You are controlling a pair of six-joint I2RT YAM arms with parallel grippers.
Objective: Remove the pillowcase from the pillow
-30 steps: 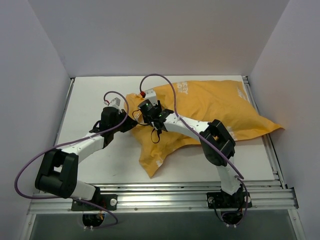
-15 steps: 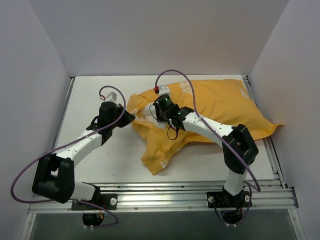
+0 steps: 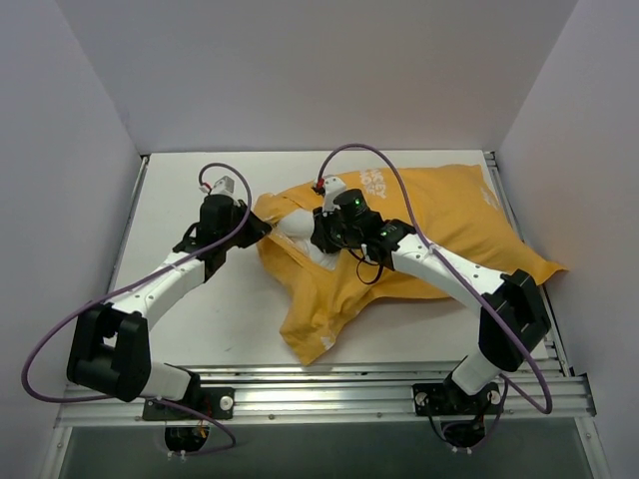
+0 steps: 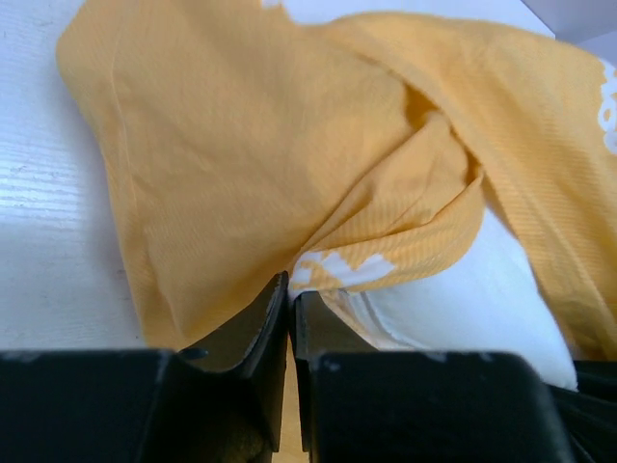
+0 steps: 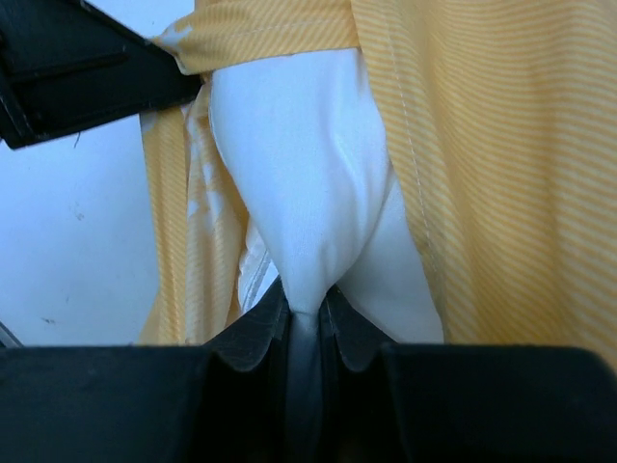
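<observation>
The orange-yellow pillowcase (image 3: 439, 215) lies across the middle and right of the table, its open end at the left, with a flap hanging toward the front (image 3: 315, 319). The white pillow (image 3: 300, 235) shows at that opening. My left gripper (image 3: 258, 233) is shut on the pillowcase's opening edge (image 4: 376, 265); the pillow (image 4: 482, 299) bulges beside it. My right gripper (image 3: 318, 239) is shut on a pinch of the pillow (image 5: 308, 193), with pillowcase cloth (image 5: 501, 145) on either side. The left gripper's body (image 5: 87, 68) shows at the top left of the right wrist view.
White walls stand on the left, back and right of the white table (image 3: 180, 190). A metal rail (image 3: 319, 384) runs along the near edge. Purple cables (image 3: 359, 150) loop over both arms.
My right gripper has moved up with the pillow pinch, baring more white pillow at the opening. My left gripper has shifted slightly back, holding the pillowcase edge.
</observation>
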